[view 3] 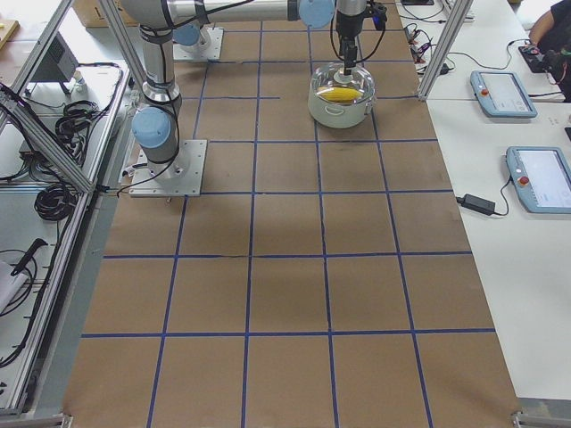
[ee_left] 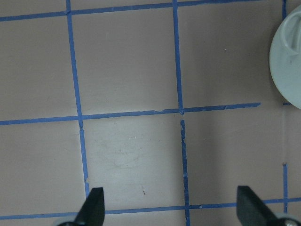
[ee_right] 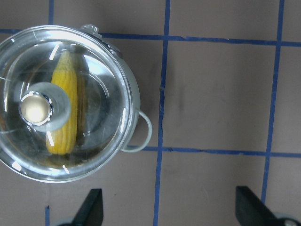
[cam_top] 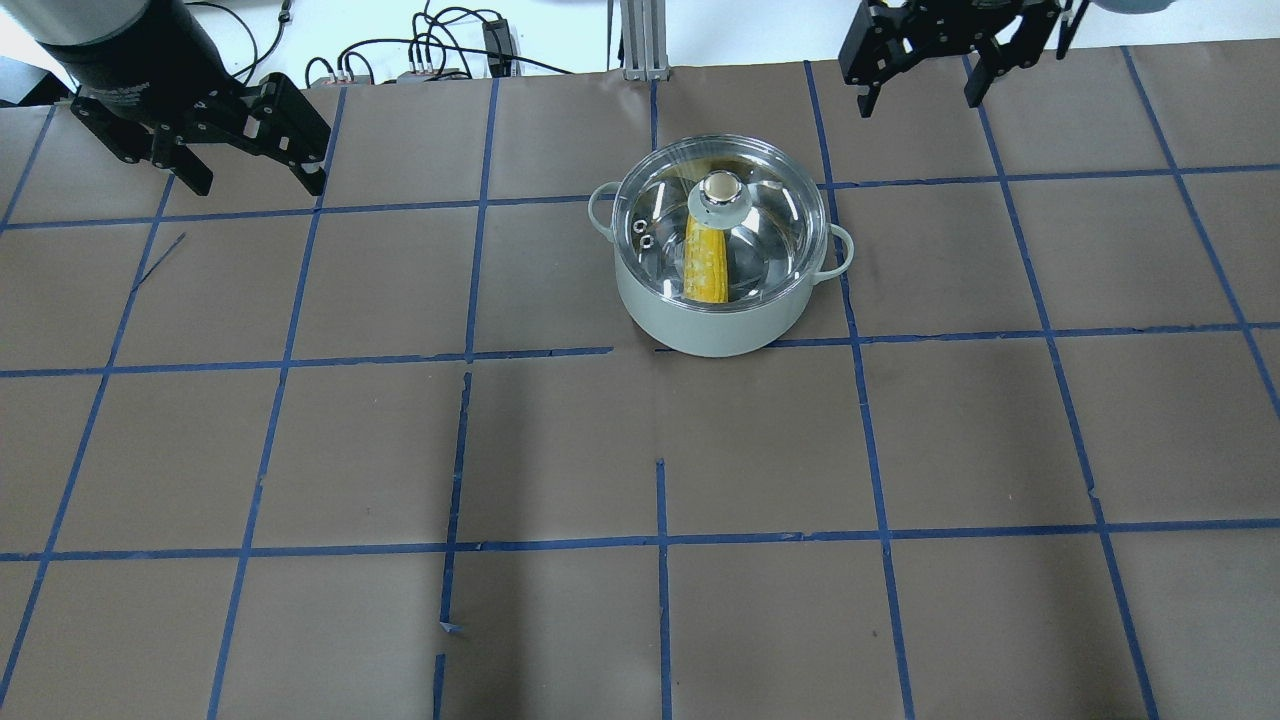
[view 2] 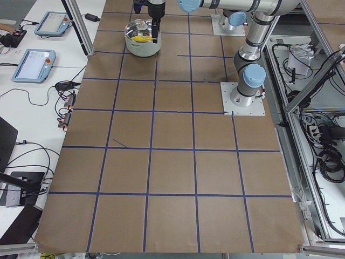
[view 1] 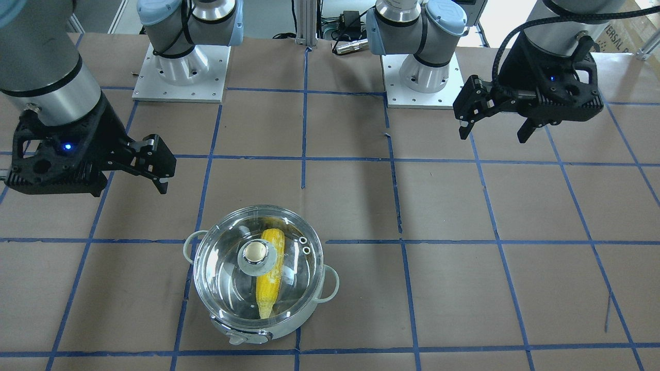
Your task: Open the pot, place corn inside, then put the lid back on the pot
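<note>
The pot stands on the table with the clear glass lid seated on its rim. The yellow corn lies inside, seen through the glass under the beige knob. In the overhead view the pot, lid and corn sit at the far middle right. My right gripper is open and empty, raised beside the pot. Its wrist view shows the lid, corn and a pot handle. My left gripper is open and empty, far to the left.
Brown paper with a blue tape grid covers the table. The arm base plates stand at the robot's side. Cables lie past the far edge. The left wrist view shows only the pot's pale wall at its right edge.
</note>
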You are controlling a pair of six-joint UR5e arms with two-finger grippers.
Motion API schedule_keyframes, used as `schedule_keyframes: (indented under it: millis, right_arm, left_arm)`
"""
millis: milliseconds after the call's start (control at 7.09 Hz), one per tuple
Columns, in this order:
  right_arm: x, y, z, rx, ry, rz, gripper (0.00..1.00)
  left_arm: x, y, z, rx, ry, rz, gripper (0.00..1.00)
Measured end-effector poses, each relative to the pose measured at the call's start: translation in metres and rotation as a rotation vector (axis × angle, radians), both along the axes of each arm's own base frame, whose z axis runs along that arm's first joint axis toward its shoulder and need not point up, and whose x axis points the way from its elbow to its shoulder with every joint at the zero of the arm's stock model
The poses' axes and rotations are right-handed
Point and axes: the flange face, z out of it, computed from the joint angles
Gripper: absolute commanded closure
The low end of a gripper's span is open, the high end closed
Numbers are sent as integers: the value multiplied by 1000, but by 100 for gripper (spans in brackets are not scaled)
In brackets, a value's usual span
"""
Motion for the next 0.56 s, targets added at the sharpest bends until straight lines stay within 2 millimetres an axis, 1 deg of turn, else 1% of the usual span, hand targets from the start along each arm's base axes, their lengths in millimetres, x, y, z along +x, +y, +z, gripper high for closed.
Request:
schedule_keyframes:
  millis: [141,282,423,564]
  right_arm:
    - [-5,20,-4,16,0,-4,0]
    - [-6,37,-7,22,1,-5,0]
    - [-6,44,-9,26,3,-5,0]
    - [-7,46,-11,30,4,-6,0]
  left_arm:
    - [0,0,0,-1,0,0,0]
    - [0,0,0,-1,0,1,0]
    - [0,0,0,-1,0,1,0]
    - [0,0,0,-1,0,2,0]
